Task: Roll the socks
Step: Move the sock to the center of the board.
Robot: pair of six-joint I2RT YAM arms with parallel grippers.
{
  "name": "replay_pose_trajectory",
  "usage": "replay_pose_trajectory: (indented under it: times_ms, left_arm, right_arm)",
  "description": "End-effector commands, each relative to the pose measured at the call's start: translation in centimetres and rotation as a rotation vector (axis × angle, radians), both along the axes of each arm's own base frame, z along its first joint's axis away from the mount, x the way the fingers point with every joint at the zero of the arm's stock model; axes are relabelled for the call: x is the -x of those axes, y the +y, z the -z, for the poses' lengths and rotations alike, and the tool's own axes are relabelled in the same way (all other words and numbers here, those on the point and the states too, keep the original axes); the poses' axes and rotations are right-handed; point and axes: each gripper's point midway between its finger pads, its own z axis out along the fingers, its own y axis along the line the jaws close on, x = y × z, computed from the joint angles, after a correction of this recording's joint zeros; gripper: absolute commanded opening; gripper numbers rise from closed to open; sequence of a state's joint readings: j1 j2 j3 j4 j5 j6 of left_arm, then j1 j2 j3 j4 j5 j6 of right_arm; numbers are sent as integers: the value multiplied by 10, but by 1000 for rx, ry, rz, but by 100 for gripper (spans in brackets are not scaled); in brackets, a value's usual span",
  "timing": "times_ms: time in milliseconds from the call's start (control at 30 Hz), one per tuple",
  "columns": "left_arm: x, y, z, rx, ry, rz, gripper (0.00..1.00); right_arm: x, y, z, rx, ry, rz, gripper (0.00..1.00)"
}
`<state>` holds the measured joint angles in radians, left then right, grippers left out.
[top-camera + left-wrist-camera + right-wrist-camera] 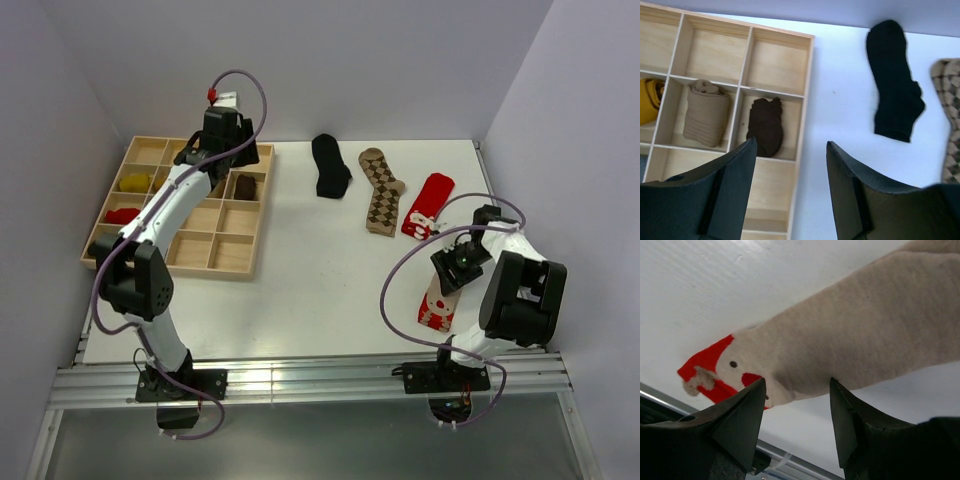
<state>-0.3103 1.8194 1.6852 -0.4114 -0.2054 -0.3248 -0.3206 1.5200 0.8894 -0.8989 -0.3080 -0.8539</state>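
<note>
The right jaws are apart over the soft white-and-red sock (855,325). It runs 8 to 2 o'clock. The left jaws are apart too.

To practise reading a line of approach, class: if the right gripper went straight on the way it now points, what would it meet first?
Most likely the pale sock with the red end, lying on the table ahead of the open right gripper; nothing shows between them, though depth is unclear.

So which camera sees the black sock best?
The left wrist camera: the black sock looks big and whole there. The top camera shows it whole too, but small. The right wrist camera misses it.
</note>
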Motion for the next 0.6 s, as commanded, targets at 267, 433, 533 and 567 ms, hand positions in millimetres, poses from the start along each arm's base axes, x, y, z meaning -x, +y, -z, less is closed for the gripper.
replay_pose_trajectory:
  times_ms: [267,433,533,567]
  left_arm:
    - [50,-24,-59,109,-129,84,62]
    - [66,-28,-70,136,-136,115,62]
    - [74,-31,-76,145,-142,132,62]
    - [76,-31,-76,144,-140,134,62]
  right_arm:
    - [-13,10,37,133,25,-129,61]
    - [-17,30,32,119,59,-198,61]
    - [-21,48,29,113,94,-248,61]
    - [-25,56,29,115,101,-275,61]
